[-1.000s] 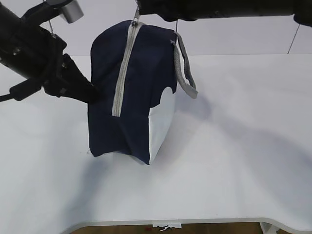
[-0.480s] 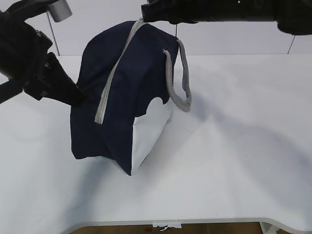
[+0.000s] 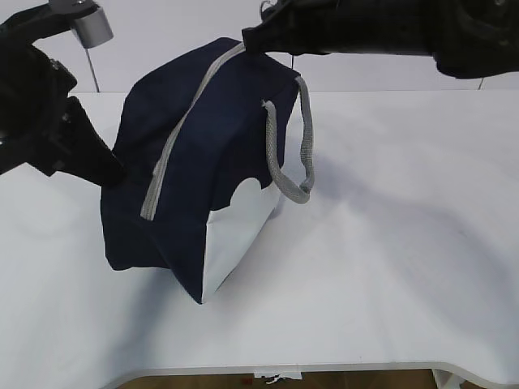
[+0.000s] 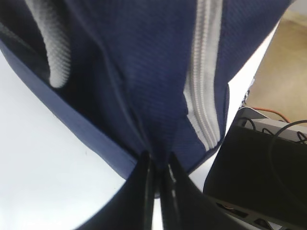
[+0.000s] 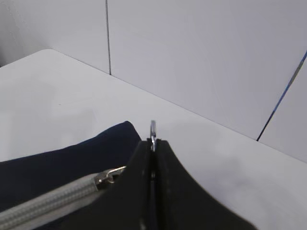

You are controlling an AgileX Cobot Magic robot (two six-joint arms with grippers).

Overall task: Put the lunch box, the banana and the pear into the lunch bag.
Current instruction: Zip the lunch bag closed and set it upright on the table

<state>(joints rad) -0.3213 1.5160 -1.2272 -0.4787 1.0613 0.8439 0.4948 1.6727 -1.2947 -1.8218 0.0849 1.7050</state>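
Observation:
The navy lunch bag point(image 3: 203, 146) leans over to the right on the white table, zipped, its grey zipper point(image 3: 174, 138) running down the top. My left gripper point(image 3: 116, 174) is shut on a fold of the bag's navy fabric point(image 4: 144, 96) at its left end. My right gripper point(image 3: 248, 39) is shut on the metal ring pull point(image 5: 153, 128) at the zipper's upper end, beside the slider point(image 5: 106, 177). A grey rope handle point(image 3: 293, 154) hangs over the white side panel point(image 3: 235, 235). The lunch box, the banana and the pear are out of view.
The white table point(image 3: 389, 243) stretches to the right and front, with its front edge point(image 3: 324, 369) near the bottom. A white wall panel point(image 5: 201, 57) stands behind. Black equipment with cables point(image 4: 259, 163) sits off the table's edge in the left wrist view.
The bag has tipped further over and its bottom has slid left and toward the front. My left gripper moved left with the fabric; the right one kept its hold on the pull.

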